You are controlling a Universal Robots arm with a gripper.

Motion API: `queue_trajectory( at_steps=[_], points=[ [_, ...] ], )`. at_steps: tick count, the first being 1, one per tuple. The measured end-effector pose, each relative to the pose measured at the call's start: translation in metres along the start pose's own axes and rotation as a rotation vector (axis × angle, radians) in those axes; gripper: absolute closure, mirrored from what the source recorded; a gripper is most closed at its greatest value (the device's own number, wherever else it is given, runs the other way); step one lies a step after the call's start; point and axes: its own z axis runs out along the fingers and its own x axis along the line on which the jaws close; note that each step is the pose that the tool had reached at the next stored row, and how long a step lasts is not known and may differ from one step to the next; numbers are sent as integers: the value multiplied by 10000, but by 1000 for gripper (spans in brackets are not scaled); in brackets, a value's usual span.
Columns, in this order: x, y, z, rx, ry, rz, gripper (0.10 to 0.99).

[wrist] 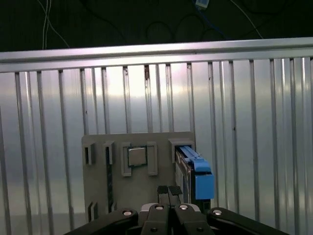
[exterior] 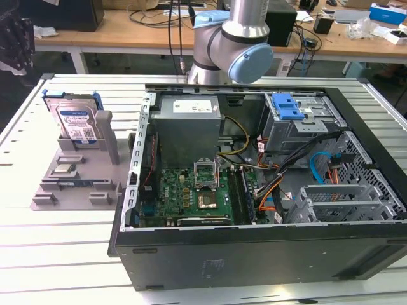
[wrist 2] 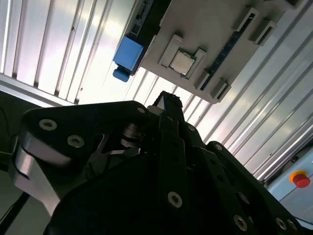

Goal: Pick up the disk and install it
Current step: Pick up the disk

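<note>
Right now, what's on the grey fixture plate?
The disk stands upright in a slot of the grey fixture plate; a square chip lies in a recess. Slot walls hide the disk's lower part.

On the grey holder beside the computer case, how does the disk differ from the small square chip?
The disk stands upright on its edge in a slot; the chip lies flat in a shallow recess. The disk is much larger than the chip. The disk has a blue frame and a white-and-blue label, while the chip is plain silver metal. Both sit in the same grey holder.
</note>
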Motion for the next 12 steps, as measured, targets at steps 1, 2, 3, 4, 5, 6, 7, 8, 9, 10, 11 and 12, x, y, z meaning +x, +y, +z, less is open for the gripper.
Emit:
queue_trajectory(
  at_steps=[1,2,3,4,5,6,7,8,9,10,11,12],
  points=[
    [0,0,0,1,0,-1,973],
    [0,0,0,0,0,-1,973],
    [0,0,0,0,0,-1,918],
    [0,0,0,0,0,-1,855],
    [0,0,0,0,0,-2,855],
    [0,0,0,0,0,-2,792],
    [0,0,0,0,0,-2,671],
    [0,0,0,0,0,-2,612],
    [0,0,0,0,0,-3,612],
    [0,0,0,0,0,-4,545],
    [0,0,0,0,0,-4,545],
    [0,0,0,1,0,-4,545]
  ],
)
